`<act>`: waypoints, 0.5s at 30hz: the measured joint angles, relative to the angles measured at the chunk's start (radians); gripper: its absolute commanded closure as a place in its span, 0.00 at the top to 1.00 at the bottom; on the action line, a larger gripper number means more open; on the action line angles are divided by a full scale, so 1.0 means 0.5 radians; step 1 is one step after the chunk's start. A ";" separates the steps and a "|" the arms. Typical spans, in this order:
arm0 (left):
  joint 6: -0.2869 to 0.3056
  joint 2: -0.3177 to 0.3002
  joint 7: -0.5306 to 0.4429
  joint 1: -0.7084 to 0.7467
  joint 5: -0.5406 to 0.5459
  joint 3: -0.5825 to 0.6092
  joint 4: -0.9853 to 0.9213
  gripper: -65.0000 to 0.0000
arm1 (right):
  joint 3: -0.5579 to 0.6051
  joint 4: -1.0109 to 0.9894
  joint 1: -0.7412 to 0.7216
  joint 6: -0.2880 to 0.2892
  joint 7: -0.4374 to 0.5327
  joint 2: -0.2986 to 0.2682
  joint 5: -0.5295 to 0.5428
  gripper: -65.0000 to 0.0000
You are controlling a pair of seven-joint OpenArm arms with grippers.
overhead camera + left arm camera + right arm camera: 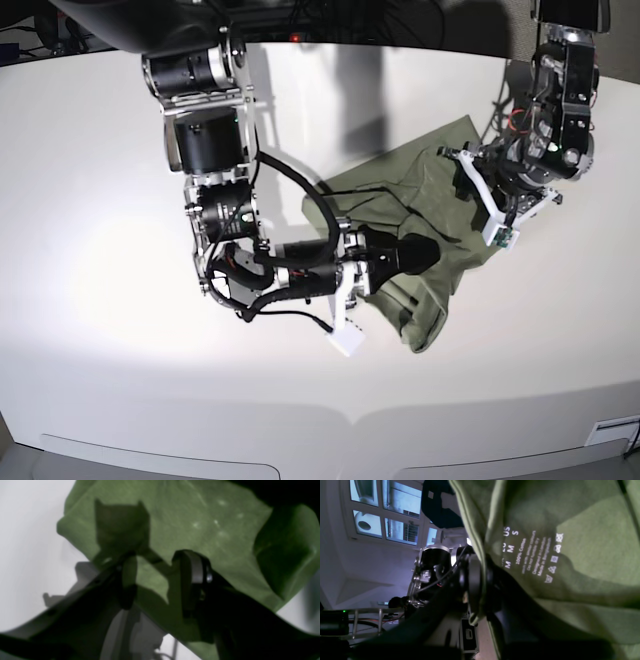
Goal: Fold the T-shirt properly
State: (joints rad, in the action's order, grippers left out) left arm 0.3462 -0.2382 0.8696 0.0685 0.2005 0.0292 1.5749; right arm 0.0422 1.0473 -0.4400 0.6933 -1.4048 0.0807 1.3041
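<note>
The olive-green T-shirt (440, 215) lies crumpled on the white table (110, 300), right of centre. My right gripper (428, 253) reaches in from the left and is shut on the T-shirt. In the right wrist view the gripper (483, 576) pinches a hem edge of the T-shirt (590, 555), next to the white printed label marks (532, 555). My left gripper (462, 165) is at the shirt's far right edge. In the left wrist view it (160, 557) is open, jaws apart over the T-shirt (190, 520), and casts a two-pronged shadow on it.
Both arm bases stand at the table's far edge, with the right arm's black links (215, 150) stretched across the middle. A white camera mount (346, 340) hangs low near the shirt's front. The table's curved front edge (330, 415) is near.
</note>
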 measured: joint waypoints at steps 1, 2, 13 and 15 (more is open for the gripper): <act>-0.001 0.000 0.013 -0.015 0.000 0.018 -0.002 0.43 | 0.000 0.000 0.000 0.000 0.000 0.000 0.000 0.00; -0.001 0.000 0.022 -0.026 -0.001 0.038 -0.002 0.43 | 0.000 0.000 0.000 0.000 0.000 0.000 0.000 0.00; 0.001 0.000 0.108 -0.092 0.008 0.116 -0.002 0.43 | 0.002 0.000 0.000 0.001 0.000 0.146 -0.002 0.00; 0.001 -0.014 0.141 -0.111 0.007 0.121 -0.002 0.43 | 0.002 0.000 0.000 0.000 0.000 0.137 -0.002 0.00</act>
State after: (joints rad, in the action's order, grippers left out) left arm 0.3466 -0.2451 0.9401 0.0128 0.2039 0.0898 1.5742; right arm 0.0429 1.0473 -0.4400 0.6933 -1.4048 0.1490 1.3029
